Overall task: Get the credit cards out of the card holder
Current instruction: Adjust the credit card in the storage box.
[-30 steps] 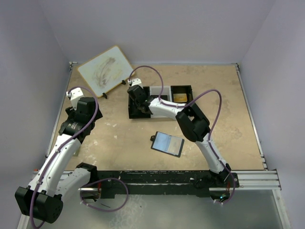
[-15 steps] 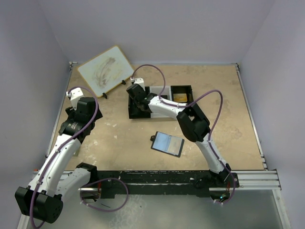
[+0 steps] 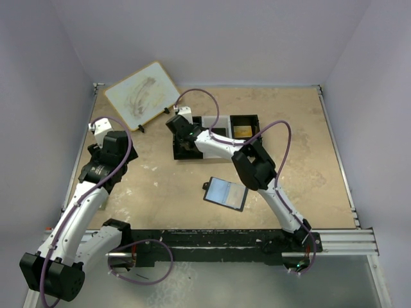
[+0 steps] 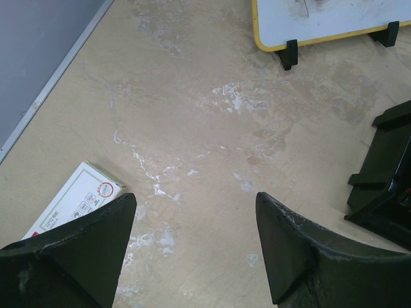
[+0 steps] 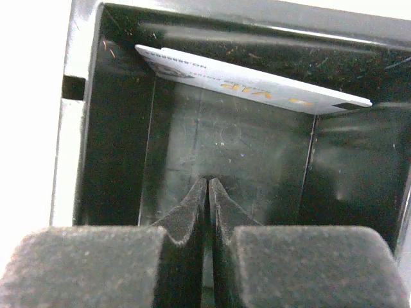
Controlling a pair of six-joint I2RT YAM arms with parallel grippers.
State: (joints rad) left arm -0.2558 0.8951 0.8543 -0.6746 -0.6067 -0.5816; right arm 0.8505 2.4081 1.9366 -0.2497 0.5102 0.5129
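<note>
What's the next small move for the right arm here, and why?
Probably raise the right pincer straight up out of the tray compartment. Its jaws are shut on nothing, and a pale card already leans against the compartment's far wall, apart from them. The card holder lies open on the table, likely the next stop.

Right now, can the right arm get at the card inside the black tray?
Probably yes: the right gripper is down inside a compartment of the tray, the card leans on the far wall ahead, nothing between. Its jaws are shut, so they would have to open first.
</note>
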